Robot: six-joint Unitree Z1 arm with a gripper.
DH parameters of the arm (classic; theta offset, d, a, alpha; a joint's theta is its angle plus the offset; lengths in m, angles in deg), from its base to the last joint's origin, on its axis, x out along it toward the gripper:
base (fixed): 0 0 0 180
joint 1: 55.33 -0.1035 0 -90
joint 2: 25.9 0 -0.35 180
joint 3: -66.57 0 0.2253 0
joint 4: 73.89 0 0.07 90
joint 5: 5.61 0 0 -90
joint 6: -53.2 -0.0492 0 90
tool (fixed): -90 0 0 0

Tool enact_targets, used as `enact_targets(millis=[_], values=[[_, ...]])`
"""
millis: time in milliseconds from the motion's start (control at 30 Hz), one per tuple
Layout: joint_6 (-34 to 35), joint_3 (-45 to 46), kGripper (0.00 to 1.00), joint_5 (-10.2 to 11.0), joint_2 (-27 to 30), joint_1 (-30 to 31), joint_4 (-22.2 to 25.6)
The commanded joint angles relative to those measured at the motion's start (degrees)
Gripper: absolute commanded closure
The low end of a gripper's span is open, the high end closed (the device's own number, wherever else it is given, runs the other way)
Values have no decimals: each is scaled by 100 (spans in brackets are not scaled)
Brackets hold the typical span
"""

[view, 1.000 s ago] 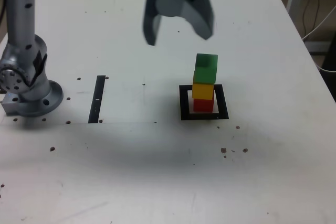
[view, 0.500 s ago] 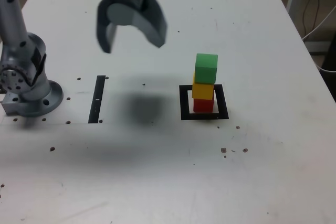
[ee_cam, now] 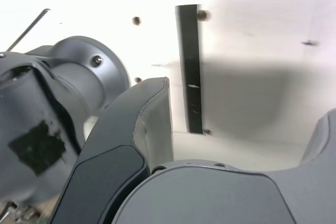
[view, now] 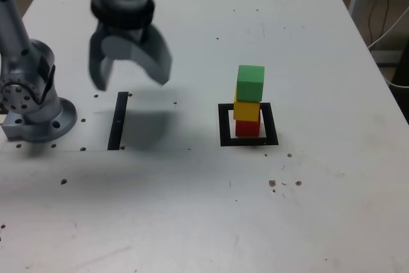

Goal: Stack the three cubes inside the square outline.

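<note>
Our grey curved two-jawed pincer (view: 130, 75): jaws wide apart, holding nothing, above the tabletop (view: 332, 209) toward the exterior view's left edge.
Narrow straight black strip (view: 118, 121): flat on the tabletop, between the arm's grey round metal base (view: 41, 119), near that left edge, and the outline.
Flat black square outline with white centre (view: 273, 124): right of the tabletop's middle in the exterior view; within it we count one stack, red matte cube (view: 248, 128) lowest, yellow matte cube (view: 246, 111) between, green matte cube (view: 250, 84) uppermost.
Partly hidden: red and yellow cubes; outline's far side. Blurred: pincer.
</note>
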Motion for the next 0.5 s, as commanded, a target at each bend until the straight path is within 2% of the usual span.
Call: enact_targets(millis=[0, 467], values=[[-7, 237, 3, -83, 48, -4, -263], [-6, 1121, 3, -251, 32, -4, -1199]])
